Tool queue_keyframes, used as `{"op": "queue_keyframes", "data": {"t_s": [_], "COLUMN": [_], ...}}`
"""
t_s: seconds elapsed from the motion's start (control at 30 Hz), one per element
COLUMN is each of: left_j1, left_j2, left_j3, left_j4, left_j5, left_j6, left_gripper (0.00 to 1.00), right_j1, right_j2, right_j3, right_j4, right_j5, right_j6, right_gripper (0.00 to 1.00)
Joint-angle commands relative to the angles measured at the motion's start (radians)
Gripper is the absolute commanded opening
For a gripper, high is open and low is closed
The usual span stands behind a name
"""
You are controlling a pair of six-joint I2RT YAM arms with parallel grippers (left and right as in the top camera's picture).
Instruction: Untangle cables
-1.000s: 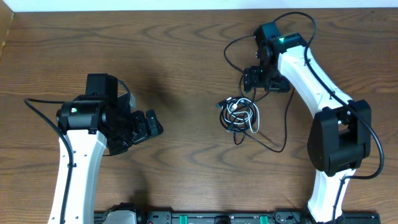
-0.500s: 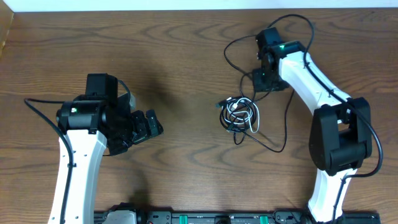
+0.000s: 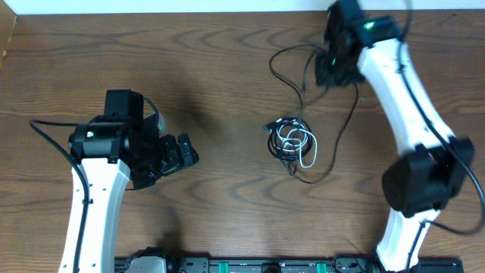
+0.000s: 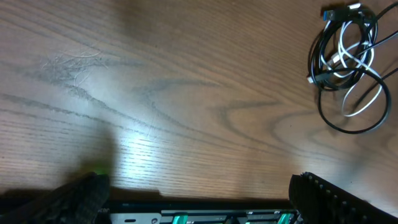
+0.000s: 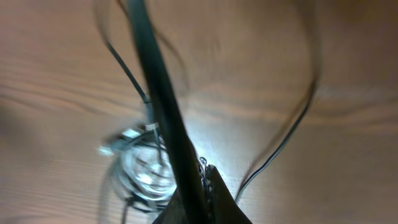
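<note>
The cables lie as a small tangle (image 3: pixel 292 140) of black and white cords right of centre; it also shows in the left wrist view, upper right (image 4: pixel 348 56). A white loop (image 3: pixel 307 155) sticks out at its lower right. One black cable (image 3: pixel 345 121) runs up from the tangle to my right gripper (image 3: pixel 333 67), raised near the table's back edge and shut on it. In the right wrist view the pressed-together fingertips (image 5: pixel 204 171) pinch that black cable (image 5: pixel 155 81), the blurred tangle (image 5: pixel 140 168) below. My left gripper (image 3: pixel 182 152) stands open and empty at the left, its midpoint (image 4: pixel 199 205) far from the tangle.
A black rail with green parts (image 3: pixel 250 265) runs along the table's front edge. The light wall strip (image 3: pixel 151 6) marks the back edge. A loose black loop (image 3: pixel 284 64) lies left of the right gripper. The left arm's own black wire (image 3: pixel 49 136) curves out at far left.
The right gripper closed on a black cable and rose toward the back edge, lifting it, still slack; the loop below the tangle pulled in. The left arm stayed still.
</note>
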Motion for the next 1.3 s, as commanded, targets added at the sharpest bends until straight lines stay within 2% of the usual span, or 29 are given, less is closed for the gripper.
{"op": "queue_keyframes", "data": {"t_s": [0.0, 0.13, 0.3, 0.43, 0.57, 0.7, 0.77, 0.8, 0.83, 0.9, 1.07, 1.27], "left_j1": [-0.003, -0.003, -0.003, -0.003, -0.003, -0.003, -0.003, -0.003, -0.003, -0.003, -0.003, -0.003], "left_j2": [0.006, 0.006, 0.006, 0.006, 0.006, 0.006, 0.006, 0.006, 0.006, 0.006, 0.006, 0.006], "left_j3": [-0.003, -0.003, -0.003, -0.003, -0.003, -0.003, -0.003, -0.003, -0.003, -0.003, -0.003, -0.003], "left_j4": [0.0, 0.0, 0.0, 0.0, 0.0, 0.0, 0.0, 0.0, 0.0, 0.0, 0.0, 0.0], "left_j5": [0.008, 0.008, 0.008, 0.008, 0.008, 0.008, 0.008, 0.008, 0.008, 0.008, 0.008, 0.008], "left_j6": [-0.005, -0.005, -0.005, -0.005, -0.005, -0.005, -0.005, -0.005, -0.005, -0.005, -0.005, -0.005], "left_gripper": [0.98, 0.98, 0.98, 0.98, 0.98, 0.98, 0.98, 0.98, 0.98, 0.98, 0.98, 0.98], "right_j1": [0.0, 0.0, 0.0, 0.0, 0.0, 0.002, 0.003, 0.003, 0.003, 0.003, 0.003, 0.032], "right_j2": [-0.143, -0.241, -0.347, -0.381, -0.365, -0.319, -0.289, -0.272, -0.253, -0.217, -0.127, -0.022], "right_j3": [0.176, 0.293, 0.308, 0.308, 0.306, 0.306, 0.306, 0.306, 0.306, 0.306, 0.306, 0.306], "right_j4": [-0.014, 0.045, 0.145, 0.122, 0.055, -0.016, -0.048, -0.064, -0.082, -0.113, -0.184, -0.246], "right_j5": [-0.005, 0.041, 0.191, 0.391, 0.356, 0.169, 0.108, 0.086, 0.066, 0.048, -0.021, -0.152], "right_j6": [-0.018, -0.021, -0.019, 0.056, 0.061, 0.063, 0.063, 0.063, 0.063, 0.063, 0.054, -0.102], "right_gripper": [0.01, 0.02, 0.01, 0.02, 0.02, 0.16, 0.43, 0.52, 0.57, 0.61, 0.81, 0.94]}}
